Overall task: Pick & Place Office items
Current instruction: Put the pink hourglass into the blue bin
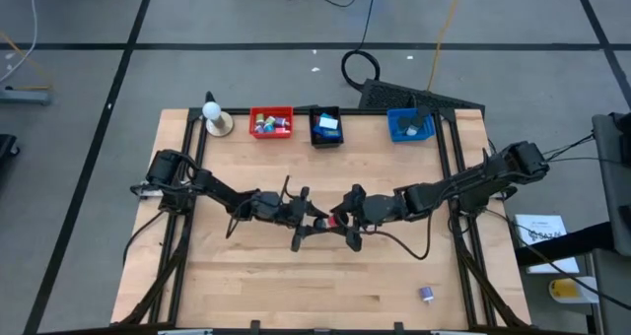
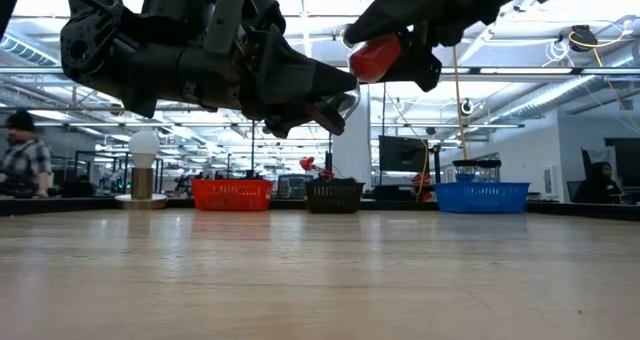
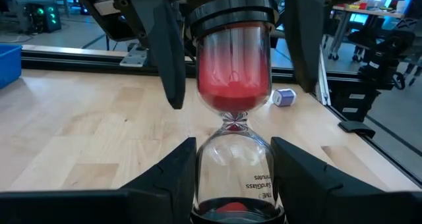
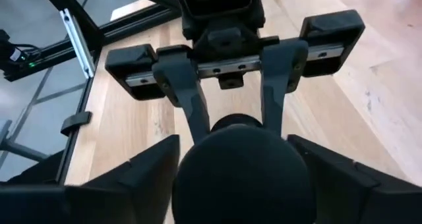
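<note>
Both arms meet above the middle of the table (image 1: pixel 246 276), around a sandglass (image 3: pixel 234 125) with red sand, held clear of the wood. The left gripper (image 3: pixel 234 161) closes its fingers on the clear bulb; the right gripper (image 1: pixel 347 221) is closing on the red-filled end by its black cap, which looks like a handover between arms. The bulb's print reads "Sandglass" and part of "TIME". A small blue-purple piece (image 1: pixel 426 294) lies alone near the table's front, well apart from the red bin (image 1: pixel 271 111), black bin (image 1: pixel 326 139) and blue bin (image 1: pixel 410 112) at the back
</note>
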### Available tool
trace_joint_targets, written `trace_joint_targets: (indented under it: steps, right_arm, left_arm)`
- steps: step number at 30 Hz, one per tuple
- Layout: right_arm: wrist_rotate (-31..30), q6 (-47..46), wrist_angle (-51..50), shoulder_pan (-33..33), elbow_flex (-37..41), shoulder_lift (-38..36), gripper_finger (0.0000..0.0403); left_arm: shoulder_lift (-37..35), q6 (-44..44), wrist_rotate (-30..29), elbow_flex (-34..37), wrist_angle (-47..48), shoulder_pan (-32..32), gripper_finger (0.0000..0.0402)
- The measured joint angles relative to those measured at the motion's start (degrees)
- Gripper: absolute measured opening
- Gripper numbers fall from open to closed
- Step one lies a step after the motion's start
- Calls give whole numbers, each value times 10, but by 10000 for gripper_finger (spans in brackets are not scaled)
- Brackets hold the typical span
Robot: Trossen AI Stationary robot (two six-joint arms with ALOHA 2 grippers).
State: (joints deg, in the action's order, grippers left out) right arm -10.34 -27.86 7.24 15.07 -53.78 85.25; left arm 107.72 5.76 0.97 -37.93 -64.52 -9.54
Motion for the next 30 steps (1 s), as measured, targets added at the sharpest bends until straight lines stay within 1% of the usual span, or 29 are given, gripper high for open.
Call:
trace_joint_targets:
  steps: [7,13,17,21,22,23,25,27,29,30]
  right_arm:
    - [1,11,10,0,0,0,195]
    - [1,13,9,0,0,0,194]
    - [1,11,3,0,0,0,201]
    - [1,11,3,0,0,0,194]
    - [1,12,2,0,0,0,194]
    - [6,13,0,0,0,0,194]
    - [15,12,-2,0,0,0,194]
    - [18,12,-5,0,0,0,194]
    - [19,13,-11,0,0,-3,194]
    - [19,13,-12,0,0,-4,194]
  left_arm:
    - [0,2,0,0,0,0,170]
    - [0,1,0,0,0,0,170]
    - [0,2,0,0,1,1,170]
    - [0,10,-6,0,1,1,171]
    - [0,11,-11,0,1,1,183]
    - [0,15,-14,0,1,1,204]
    - [0,20,-17,0,2,1,262]
    - [-9,11,-5,2,17,2,316]
    - [-20,7,-3,3,39,2,360]
    - [-30,6,-3,3,59,2,376]
